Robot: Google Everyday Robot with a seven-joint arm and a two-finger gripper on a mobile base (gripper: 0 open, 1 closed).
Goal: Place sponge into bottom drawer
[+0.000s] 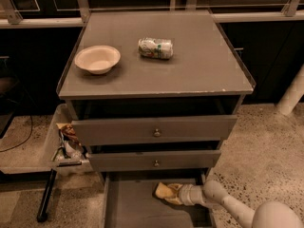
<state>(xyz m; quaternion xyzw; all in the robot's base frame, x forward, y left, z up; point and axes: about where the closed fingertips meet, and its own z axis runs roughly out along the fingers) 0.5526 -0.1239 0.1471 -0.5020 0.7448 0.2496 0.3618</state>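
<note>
The bottom drawer (137,208) of the grey cabinet is pulled out at the bottom of the camera view, a wide shallow grey tray. My gripper (166,193) reaches in from the lower right on its white arm and hangs low over the drawer's back right part, just below the middle drawer front. It is opening around the pale yellow sponge (159,189), which shows at its left tip, just above the drawer floor. I cannot tell whether the sponge touches the floor.
On the cabinet top (199,75) stand a cream bowl (97,59) and a crushed can (155,48). Two shut drawer fronts with round knobs (156,132) sit above. A plastic bin with clutter (66,144) is at the left. A white pole (292,96) stands at the right.
</note>
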